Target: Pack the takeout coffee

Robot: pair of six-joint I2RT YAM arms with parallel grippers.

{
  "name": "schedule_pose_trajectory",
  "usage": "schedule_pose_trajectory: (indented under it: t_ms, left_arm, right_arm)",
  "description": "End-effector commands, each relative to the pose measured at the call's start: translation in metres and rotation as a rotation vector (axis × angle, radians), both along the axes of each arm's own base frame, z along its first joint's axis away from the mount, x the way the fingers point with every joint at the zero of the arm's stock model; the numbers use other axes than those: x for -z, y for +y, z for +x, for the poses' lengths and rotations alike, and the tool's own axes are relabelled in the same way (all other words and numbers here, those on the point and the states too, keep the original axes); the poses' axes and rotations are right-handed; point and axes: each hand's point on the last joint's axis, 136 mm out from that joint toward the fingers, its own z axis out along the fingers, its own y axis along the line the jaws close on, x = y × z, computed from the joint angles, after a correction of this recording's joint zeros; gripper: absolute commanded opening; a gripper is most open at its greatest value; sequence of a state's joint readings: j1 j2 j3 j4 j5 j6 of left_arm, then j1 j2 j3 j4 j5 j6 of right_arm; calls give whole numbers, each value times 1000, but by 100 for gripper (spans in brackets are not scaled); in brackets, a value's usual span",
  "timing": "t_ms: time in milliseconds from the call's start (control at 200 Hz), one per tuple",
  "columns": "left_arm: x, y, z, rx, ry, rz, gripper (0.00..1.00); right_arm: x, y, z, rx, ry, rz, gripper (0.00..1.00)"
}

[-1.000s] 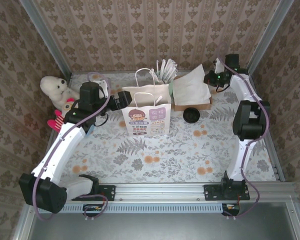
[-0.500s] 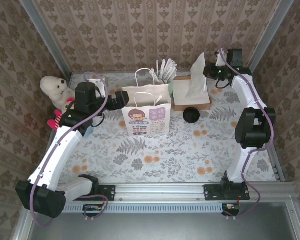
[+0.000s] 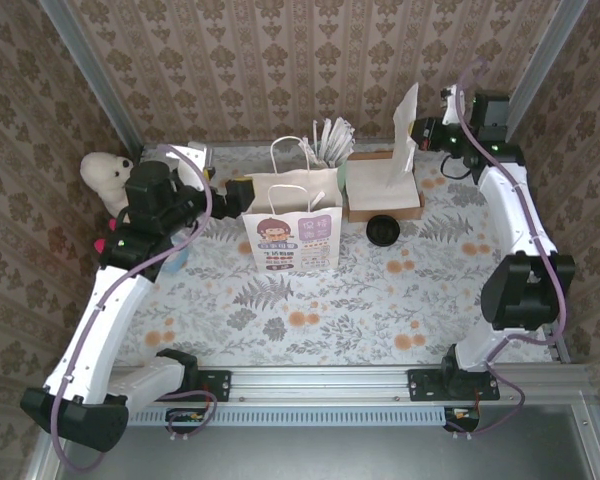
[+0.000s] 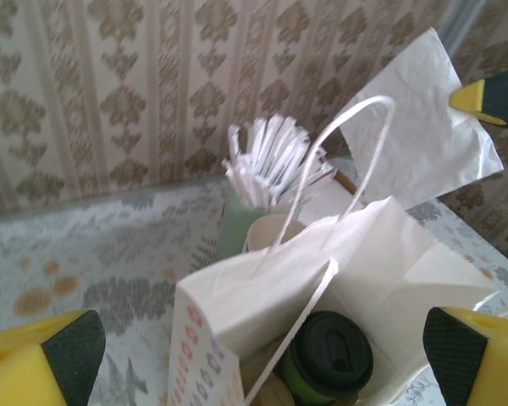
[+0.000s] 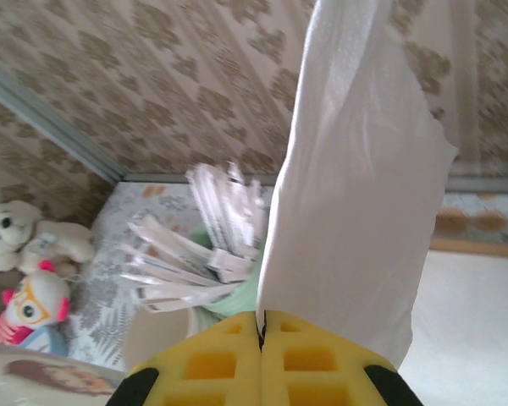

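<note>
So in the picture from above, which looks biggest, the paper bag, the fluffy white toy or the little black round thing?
1. white paper bag: clearly the biggest.
2. fluffy white toy: smaller, though the left arm hides part of it.
3. black round thing: the smallest.

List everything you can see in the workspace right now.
paper bag: one, white, mid table, upright, open.
takeout coffee: one, green with black lid, inside the paper bag.
straw holder: one, green with white straws, behind the bag.
napkin: one, white, gripped in the right pincer.
tray: one, brown, right of the bag.
round object: one, black, before the tray.
plush bear: one, white, far left.
left pincer: one, yellow, open above the bag.
right pincer: one, yellow, shut on the napkin.
</note>
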State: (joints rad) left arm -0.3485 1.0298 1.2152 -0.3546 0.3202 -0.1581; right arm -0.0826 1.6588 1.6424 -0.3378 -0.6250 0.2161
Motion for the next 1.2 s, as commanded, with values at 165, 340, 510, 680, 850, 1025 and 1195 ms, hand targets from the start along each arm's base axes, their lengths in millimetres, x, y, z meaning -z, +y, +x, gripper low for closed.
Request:
schedule_pose_trajectory:
  t_ms: [165,340,510,680,850,1025,1195]
  left_arm:
    - [-70,-40,-14,287,-298,40,100]
    - [-94,-75,-26,508,-366,69,100]
    - [-108,-99,-41,692,-414,71,100]
    - [-117,-117,-60,829,-420,71,100]
    - [-120,-123,-56,798,-522,119,100]
    - [-124,-126,-30,717,-596,196,100]
    - [-127,-140,-44,869,-594,182,100]
  right_arm:
    - [-96,62,-62,-210,-232,19,0]
    - [-143,116,-113,-340,-417,-64,0]
    - [-170,147,-144,-425,-494,-49,0]
    - [-192,174,-174,-544,-561,-24,0]
    - [-194,193,-178,-597,-580,-43,0]
    - [-189,216,-185,-708,-582,-41,0]
    - [-185,235,-191,-796,-593,-36,0]
